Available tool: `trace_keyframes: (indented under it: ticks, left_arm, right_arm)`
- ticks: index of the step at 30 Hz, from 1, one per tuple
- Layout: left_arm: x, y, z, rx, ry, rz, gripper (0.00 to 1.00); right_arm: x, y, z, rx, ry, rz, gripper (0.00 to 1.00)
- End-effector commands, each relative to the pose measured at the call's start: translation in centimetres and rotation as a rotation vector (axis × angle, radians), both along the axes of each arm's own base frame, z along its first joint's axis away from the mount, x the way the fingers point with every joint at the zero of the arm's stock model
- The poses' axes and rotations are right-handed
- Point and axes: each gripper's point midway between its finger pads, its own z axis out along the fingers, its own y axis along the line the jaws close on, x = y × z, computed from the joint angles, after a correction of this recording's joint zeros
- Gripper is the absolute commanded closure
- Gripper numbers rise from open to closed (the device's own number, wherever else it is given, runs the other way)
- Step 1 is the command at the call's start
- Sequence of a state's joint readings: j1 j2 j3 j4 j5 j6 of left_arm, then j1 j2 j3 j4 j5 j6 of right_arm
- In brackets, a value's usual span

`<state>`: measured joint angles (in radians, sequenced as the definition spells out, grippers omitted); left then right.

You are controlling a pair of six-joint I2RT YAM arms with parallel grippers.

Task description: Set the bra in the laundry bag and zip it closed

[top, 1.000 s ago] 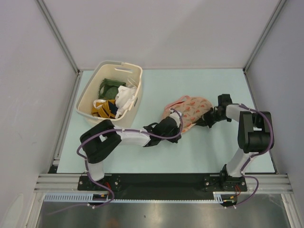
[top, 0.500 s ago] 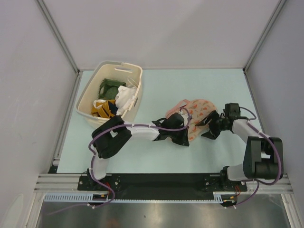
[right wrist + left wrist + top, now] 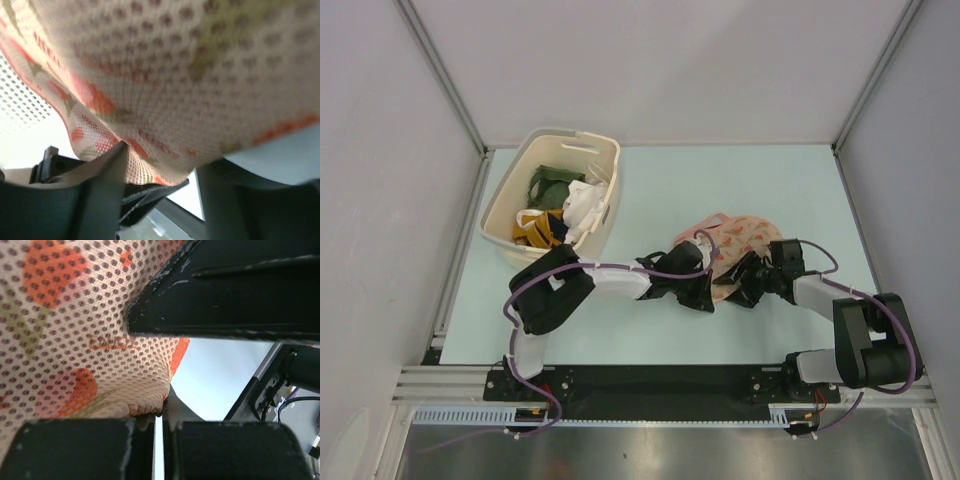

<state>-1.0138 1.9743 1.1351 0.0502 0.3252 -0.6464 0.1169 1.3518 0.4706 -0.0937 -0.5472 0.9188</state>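
The laundry bag (image 3: 740,238), a pale pink mesh pouch with orange leaf print, lies right of the table's middle. My left gripper (image 3: 706,288) is at its near left edge. In the left wrist view the jaws (image 3: 161,421) are shut, and the bag's mesh (image 3: 75,330) runs down into them. My right gripper (image 3: 744,284) is at the bag's near edge, close to the left one. In the right wrist view its fingers (image 3: 107,190) stand apart and the bag's mesh (image 3: 165,100) hangs between them. The bra is out of view.
A cream plastic basket (image 3: 508,212) with yellow, green and white clothes (image 3: 568,208) stands at the back left. Metal posts and grey walls enclose the table on three sides. Both arms crowd the near middle of the table.
My right arm swung from the bag's right side to its near edge, and its jaws opened. My left gripper moved right and nearer, still shut, and the bag shifted right with it.
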Motion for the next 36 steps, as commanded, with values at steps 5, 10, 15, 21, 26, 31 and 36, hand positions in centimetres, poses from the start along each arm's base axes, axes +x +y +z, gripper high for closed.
trace_keyframes:
  ticks: [5, 10, 15, 21, 26, 31, 36]
  left_arm:
    - [0.8, -0.3, 3.0, -0.103, -0.14, -0.039, 1.0]
    - [1.8, 0.8, 3.4, -0.11, -0.247, 0.003, 0.62]
    - [2.8, 2.3, 4.8, -0.128, -0.352, 0.058, 0.43]
    - [3.7, 4.9, 6.0, -0.143, -0.449, 0.163, 0.39]
    - [4.1, 5.6, 7.4, -0.196, -0.542, 0.219, 0.22]
    - [4.6, 4.8, 7.9, -0.24, -0.632, 0.265, 0.32]
    - [5.3, 3.5, 7.7, -0.252, -0.673, 0.31, 0.5]
  right_arm:
    - [1.7, 2.0, 2.3, 0.096, -0.1, -0.139, 0.62]
    - [2.0, 2.1, 2.6, 0.128, -0.014, -0.232, 0.74]
    - [2.5, 2.2, 2.9, 0.134, 0.022, -0.271, 0.76]
    - [2.6, 2.2, 3.8, 0.139, 0.077, -0.303, 0.75]
    - [2.8, 2.3, 5.3, 0.181, 0.105, -0.373, 0.75]
    - [3.5, 2.4, 6.3, 0.196, 0.119, -0.402, 0.75]
    - [4.2, 2.5, 6.8, 0.209, 0.129, -0.427, 0.75]
